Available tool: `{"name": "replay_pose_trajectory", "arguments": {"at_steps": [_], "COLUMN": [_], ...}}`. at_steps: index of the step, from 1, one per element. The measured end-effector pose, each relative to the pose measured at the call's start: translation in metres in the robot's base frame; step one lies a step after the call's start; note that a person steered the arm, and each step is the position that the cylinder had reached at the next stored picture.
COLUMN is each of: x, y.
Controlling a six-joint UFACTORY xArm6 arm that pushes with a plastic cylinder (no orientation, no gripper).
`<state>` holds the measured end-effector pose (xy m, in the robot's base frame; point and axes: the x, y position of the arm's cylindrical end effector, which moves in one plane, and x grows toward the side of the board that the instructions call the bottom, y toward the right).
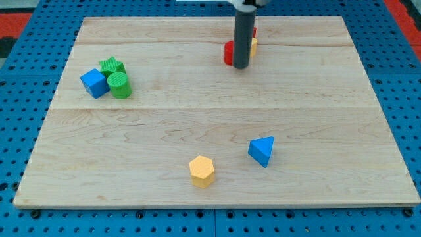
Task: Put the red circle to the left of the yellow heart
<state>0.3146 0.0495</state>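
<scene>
A pale wooden board [217, 125] fills nearly the whole view, laid up from long planks with faint seams running left to right and fine grain showing under soft, even light. All around it sits a blue perforated base [401, 99], dotted with neat rows of small holes, showing on the left, right and bottom edges. Up in the top corners there is a patch of red surface [13, 16], and another at the view's top right.
</scene>
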Motion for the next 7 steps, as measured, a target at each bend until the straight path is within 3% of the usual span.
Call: {"name": "replay_pose_trajectory", "arguments": {"at_steps": [1,2,3,4,5,6,7], "x": [-0.017,0.045,0.082,0.165,0.250,0.233,0.244], "y": [0.005,0.018,0.090,0.156,0.138,0.087,0.071]}}
